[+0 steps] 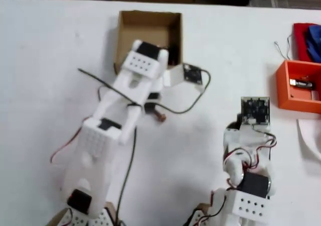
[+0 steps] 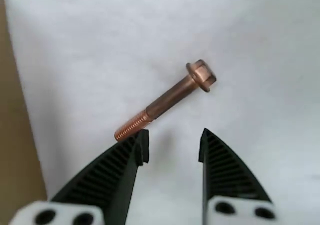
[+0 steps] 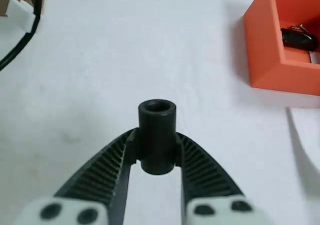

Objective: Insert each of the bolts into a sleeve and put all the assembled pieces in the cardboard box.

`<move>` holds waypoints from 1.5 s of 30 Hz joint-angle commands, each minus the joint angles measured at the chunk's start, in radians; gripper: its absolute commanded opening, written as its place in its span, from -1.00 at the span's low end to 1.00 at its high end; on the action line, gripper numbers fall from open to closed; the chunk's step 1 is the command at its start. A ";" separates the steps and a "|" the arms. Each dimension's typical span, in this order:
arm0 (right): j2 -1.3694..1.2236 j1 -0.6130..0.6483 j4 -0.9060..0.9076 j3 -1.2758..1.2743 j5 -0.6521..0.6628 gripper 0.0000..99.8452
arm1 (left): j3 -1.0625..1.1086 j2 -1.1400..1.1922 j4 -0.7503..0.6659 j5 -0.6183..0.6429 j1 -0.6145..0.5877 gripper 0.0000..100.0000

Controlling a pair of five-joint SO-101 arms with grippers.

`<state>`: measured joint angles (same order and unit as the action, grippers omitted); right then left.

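Overhead, a white surface is seen, with an open cardboard box set toward its far side. An upright black sleeve is clamped between the jaws of the right arm. A copper bolt is laid flat near the box, with the jaws of the left arm parted narrowly, empty, beside its threaded end.

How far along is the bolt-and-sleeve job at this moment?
Done: the right gripper is shut on a black sleeve. In hand: the left gripper, open, sits just short of a copper bolt lying on the table. Left: grasping the bolt, inserting it, boxing it; the cardboard box's visible floor shows assembled pieces, partly hidden.
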<state>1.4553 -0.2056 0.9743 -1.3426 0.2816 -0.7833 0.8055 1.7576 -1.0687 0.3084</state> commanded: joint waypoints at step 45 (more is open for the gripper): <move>0.018 -0.012 -0.024 0.011 -0.008 -0.96 | -0.042 0.141 -0.060 0.084 0.052 -0.65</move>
<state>1.4553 -0.2056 0.9743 -1.3426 0.2816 -0.8140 0.9513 1.6947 -1.0226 0.3790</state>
